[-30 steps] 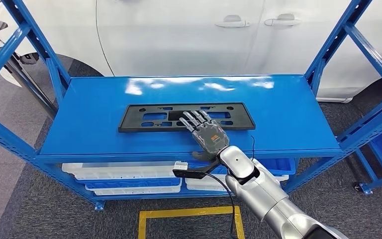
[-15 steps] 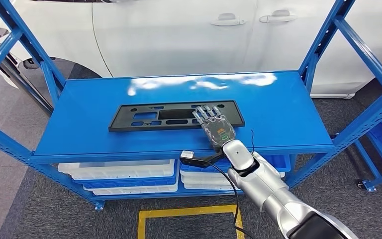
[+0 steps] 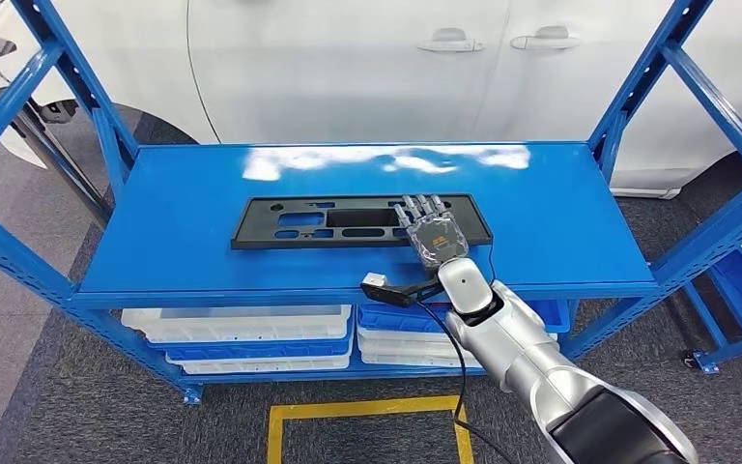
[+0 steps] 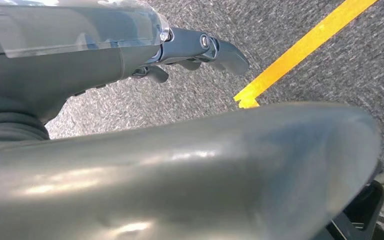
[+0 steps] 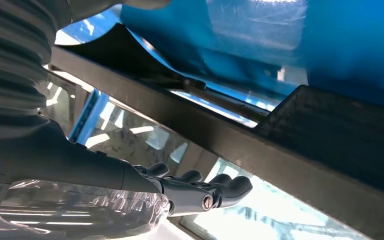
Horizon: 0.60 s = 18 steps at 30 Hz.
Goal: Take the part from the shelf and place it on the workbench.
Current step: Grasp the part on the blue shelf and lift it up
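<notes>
On shelf (image 3: 203, 213), one part (image 3: 348, 221), right hand (image 3: 432, 232) over it

No readable text, label, brand or number appears on anything here.

Glossy bright blue shelf (image 3: 203, 208) with blue perforated uprights. Matte black part (image 3: 348, 220) lying flat on it. Silver arm (image 3: 531, 362), grey right hand (image 3: 432, 235) with dark fingers and small orange and green marks on its back. White and blue trays (image 3: 251, 333) stacked below. White car (image 3: 367, 68) behind. Speckled grey carpet (image 3: 106, 416) with yellow line (image 3: 367, 416) near. Grey left hand (image 4: 130, 45), dark fingers.
</notes>
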Tool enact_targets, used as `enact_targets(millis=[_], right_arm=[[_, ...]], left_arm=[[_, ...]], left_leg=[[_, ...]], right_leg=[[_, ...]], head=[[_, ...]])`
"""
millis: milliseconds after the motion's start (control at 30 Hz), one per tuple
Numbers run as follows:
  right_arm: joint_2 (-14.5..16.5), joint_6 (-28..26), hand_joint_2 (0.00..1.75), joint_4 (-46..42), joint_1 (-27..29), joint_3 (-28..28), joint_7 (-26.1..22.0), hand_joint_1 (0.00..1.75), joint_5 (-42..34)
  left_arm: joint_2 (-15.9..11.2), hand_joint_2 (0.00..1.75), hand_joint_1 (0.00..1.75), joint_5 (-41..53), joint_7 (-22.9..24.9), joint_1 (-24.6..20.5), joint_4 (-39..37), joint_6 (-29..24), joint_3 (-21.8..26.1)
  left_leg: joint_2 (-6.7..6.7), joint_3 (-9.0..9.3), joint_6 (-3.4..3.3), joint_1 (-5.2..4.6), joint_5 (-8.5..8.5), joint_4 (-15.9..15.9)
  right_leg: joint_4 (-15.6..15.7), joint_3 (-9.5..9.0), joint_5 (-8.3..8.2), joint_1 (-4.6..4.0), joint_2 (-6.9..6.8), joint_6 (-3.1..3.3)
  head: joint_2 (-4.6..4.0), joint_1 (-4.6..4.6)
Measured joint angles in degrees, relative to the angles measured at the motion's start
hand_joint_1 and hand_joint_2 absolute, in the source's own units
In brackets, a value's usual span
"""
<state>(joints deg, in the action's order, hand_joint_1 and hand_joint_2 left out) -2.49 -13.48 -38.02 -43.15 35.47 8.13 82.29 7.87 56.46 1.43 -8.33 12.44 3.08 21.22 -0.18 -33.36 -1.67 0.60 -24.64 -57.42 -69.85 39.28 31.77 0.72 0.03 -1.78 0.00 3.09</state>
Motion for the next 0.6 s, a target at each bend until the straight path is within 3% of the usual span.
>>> enact_targets(millis=[33, 67, 100, 167, 233, 300, 400, 433, 533, 567, 600], right_arm=[[0.01, 0.07, 1.75, 0.52, -0.07, -0.09, 0.2, 0.0, 0.01], [0.03, 0.18, 1.75, 1.0, -0.23, -0.16, 0.42, 0.0, 0.02], [0.09, 0.39, 1.75, 1.5, -0.53, -0.24, 0.68, 0.0, 0.05], [0.22, 0.96, 1.75, 2.52, -1.56, -0.43, 1.3, 0.0, 0.17], [0.4, 1.37, 1.75, 3.44, -2.56, -0.63, 1.71, 0.0, 0.29], [0.6, 1.44, 1.75, 4.1, -3.06, -0.76, 1.83, 0.0, 0.38], [0.89, 1.44, 1.75, 4.77, -3.63, -0.88, 1.9, 0.0, 0.49], [0.99, 1.45, 1.75, 4.99, -3.78, -0.91, 2.04, 0.0, 0.53], [1.44, 1.88, 1.75, 6.28, -4.31, -0.92, 3.16, 0.0, 0.79], [1.59, 2.09, 1.75, 6.98, -4.71, -0.92, 3.53, 0.0, 0.85], [1.73, 2.26, 1.75, 7.74, -5.2, -0.93, 3.77, 0.0, 0.9]], left_arm=[[0.0, 0.0, 0.0, 0.0, 0.01, 0.03, 0.0, 0.02, 0.0], [-0.01, 0.0, 0.0, 0.01, 0.01, 0.06, 0.0, 0.04, 0.0], [0.0, 0.0, 0.0, 0.04, 0.01, 0.05, 0.0, 0.09, -0.01], [0.01, 0.0, 0.0, 0.18, 0.01, -0.01, 0.0, 0.19, -0.05], [0.02, 0.0, 0.0, 0.32, 0.02, -0.1, 0.0, 0.27, -0.13], [0.02, 0.0, 0.0, 0.37, 0.02, -0.15, 0.0, 0.33, -0.22], [0.0, 0.0, 0.0, 0.38, 0.03, -0.15, 0.0, 0.38, -0.45], [-0.01, 0.0, 0.0, 0.42, 0.03, -0.15, 0.0, 0.38, -0.51], [-0.02, 0.0, 0.0, 0.59, 0.1, -0.12, 0.0, 0.44, -0.76], [-0.03, 0.0, 0.0, 0.58, 0.14, -0.09, 0.0, 0.48, -0.84], [-0.03, 0.0, 0.0, 0.51, 0.17, -0.06, 0.0, 0.51, -0.89]], left_leg=[[0.01, -0.06, -0.03, -0.03, 0.02, -0.03], [0.0, -0.07, -0.04, -0.04, 0.02, -0.07], [-0.03, -0.04, -0.02, -0.04, 0.01, -0.11], [-0.11, 0.06, 0.09, -0.05, -0.05, -0.24], [-0.18, -0.08, 0.49, -0.28, -0.15, -0.47], [-0.23, -0.24, 1.1, -0.42, -0.1, -0.48], [-0.18, -0.65, 2.07, -0.34, -0.99, -1.44], [-0.16, -1.53, 2.39, -0.29, -2.35, -3.49], [-0.14, -6.48, 3.14, -0.01, -7.6, -14.47], [-0.14, -7.43, 3.28, 0.04, -8.0, -16.54], [-0.13, -7.27, 3.34, 0.08, -7.25, -16.33]], right_leg=[[-3.44, 1.62, 1.13, 0.03, -0.01, -0.09], [-5.08, 2.39, 1.21, 0.04, -0.01, -0.12], [-4.28, 1.98, 0.13, 0.04, -0.02, -0.07], [3.37, -1.77, -3.79, 0.0, -0.03, 0.36], [10.25, -4.98, -6.17, -0.25, -0.04, 0.87], [11.7, -5.45, -6.42, -0.53, -0.01, 1.25], [12.25, -5.49, -6.95, -0.15, 0.0, 2.21], [12.45, -5.52, -7.12, 0.0, -0.03, 2.51], [12.48, -5.33, -7.23, -0.07, -0.06, 2.8], [12.47, -5.31, -7.24, -0.09, -0.07, 2.79], [12.43, -5.32, -7.24, -0.09, -0.07, 2.78]], head=[[0.0, 0.0], [0.0, -0.01], [0.0, -0.01], [0.0, -0.01], [0.0, 0.0], [0.0, 0.01], [0.0, 0.01], [0.0, 0.01], [0.0, 0.02], [0.0, 0.02], [0.0, 0.02]])
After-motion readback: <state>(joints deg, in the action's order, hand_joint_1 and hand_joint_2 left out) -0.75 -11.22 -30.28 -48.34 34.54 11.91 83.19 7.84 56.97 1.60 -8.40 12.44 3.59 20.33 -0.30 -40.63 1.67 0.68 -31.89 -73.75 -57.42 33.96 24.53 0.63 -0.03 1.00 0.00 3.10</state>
